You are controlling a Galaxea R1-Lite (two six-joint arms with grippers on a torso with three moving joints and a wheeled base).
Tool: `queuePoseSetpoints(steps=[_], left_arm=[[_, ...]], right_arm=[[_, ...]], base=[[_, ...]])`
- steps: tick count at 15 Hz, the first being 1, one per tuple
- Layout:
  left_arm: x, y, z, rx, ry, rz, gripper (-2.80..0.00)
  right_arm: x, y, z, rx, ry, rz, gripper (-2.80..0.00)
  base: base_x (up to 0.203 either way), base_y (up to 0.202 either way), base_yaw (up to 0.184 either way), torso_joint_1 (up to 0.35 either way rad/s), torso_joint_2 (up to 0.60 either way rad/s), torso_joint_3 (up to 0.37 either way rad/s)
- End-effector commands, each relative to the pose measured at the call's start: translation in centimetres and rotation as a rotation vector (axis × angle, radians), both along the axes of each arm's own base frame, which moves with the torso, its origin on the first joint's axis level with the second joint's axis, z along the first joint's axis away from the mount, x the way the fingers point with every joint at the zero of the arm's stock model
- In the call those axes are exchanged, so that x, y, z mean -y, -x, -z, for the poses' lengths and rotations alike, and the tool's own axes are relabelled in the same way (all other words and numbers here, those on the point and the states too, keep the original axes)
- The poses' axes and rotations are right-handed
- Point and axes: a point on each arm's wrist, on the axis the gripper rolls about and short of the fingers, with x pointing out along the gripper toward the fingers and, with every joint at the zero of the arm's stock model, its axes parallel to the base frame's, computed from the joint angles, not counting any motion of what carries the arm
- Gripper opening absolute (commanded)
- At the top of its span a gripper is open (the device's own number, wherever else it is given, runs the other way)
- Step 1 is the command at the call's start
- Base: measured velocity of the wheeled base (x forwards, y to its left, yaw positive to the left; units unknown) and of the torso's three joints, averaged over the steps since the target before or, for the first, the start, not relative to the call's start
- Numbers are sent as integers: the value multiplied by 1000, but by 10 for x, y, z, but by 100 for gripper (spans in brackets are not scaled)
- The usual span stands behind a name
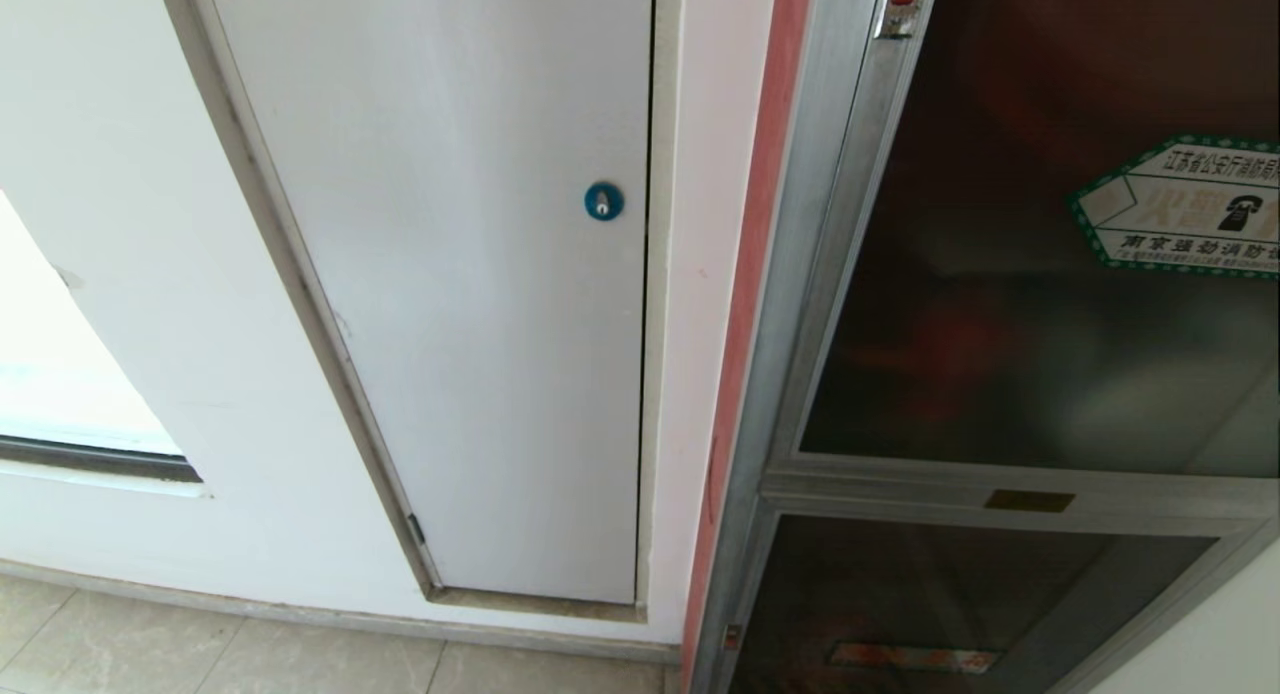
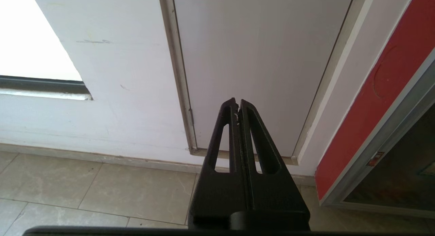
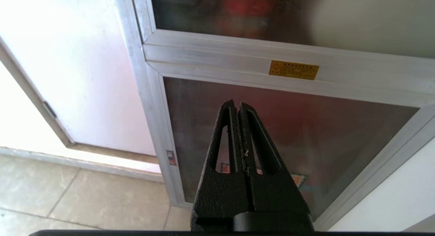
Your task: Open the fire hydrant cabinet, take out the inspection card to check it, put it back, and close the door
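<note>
The fire hydrant cabinet (image 1: 790,304) stands at the right of the head view, silver-framed with a red edge. Its upper dark glass door (image 1: 1000,274) is closed and carries a green-bordered hexagonal sticker (image 1: 1185,209). The inspection card is out of view. Neither arm shows in the head view. My right gripper (image 3: 237,105) is shut and empty, pointing at the lower glass panel (image 3: 306,127) from a distance. Also shut and empty, my left gripper (image 2: 237,102) points at the white panel door (image 2: 258,59).
A white panel door (image 1: 470,274) with a blue lock (image 1: 603,201) fills the wall left of the cabinet. A window recess (image 1: 60,374) lies at the far left. Beige floor tiles (image 1: 200,654) run along the wall's foot. A yellow label (image 3: 293,69) sits on the crossbar between the glass panels.
</note>
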Motion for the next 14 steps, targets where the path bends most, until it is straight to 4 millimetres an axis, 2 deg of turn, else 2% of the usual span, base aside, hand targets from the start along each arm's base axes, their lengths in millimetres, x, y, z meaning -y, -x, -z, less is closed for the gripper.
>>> queuePoseSetpoints(steps=[1,14], left_arm=[[0,0,1,-6,1,-1,-280],[0,0,1,-6,1,0,-280]], right_arm=[[0,0,0,-1,-10,5,-280],[0,0,0,0,-37,12,-280]], base=[[0,0,0,0,0,0],[0,0,0,0,0,0]])
